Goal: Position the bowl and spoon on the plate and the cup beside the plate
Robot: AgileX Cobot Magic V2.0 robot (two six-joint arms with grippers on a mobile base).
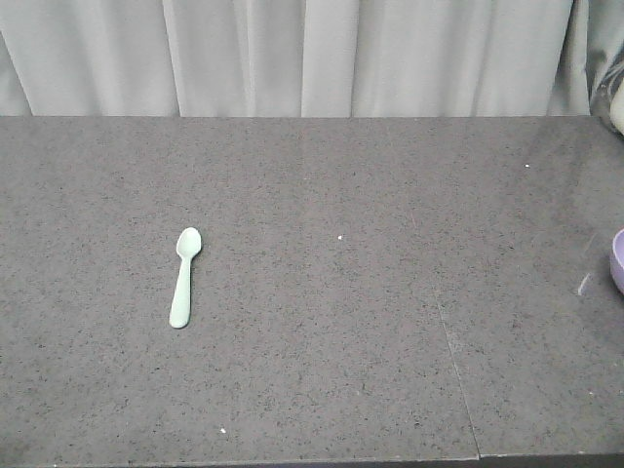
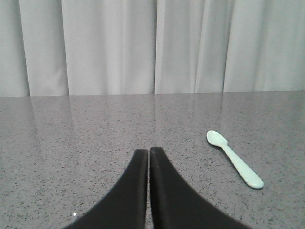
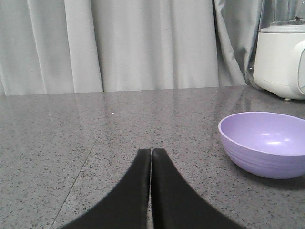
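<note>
Start stage. Left fingers [image 2: 133,191] pressed together, empty; small mint-white plastic spoon [image 2: 234,164] ahead-right. Right fingers [image 3: 167,191] same; round lavender plastic bowl [image 3: 267,143] ahead-right. Next likely: spread fingers, reach bowl.

Soft, even light, moderately bright; shadows are faint. The countertop [image 2: 71,143] is matte and speckled. Small glare spots sit inside the bowl [image 3: 264,143].
</note>
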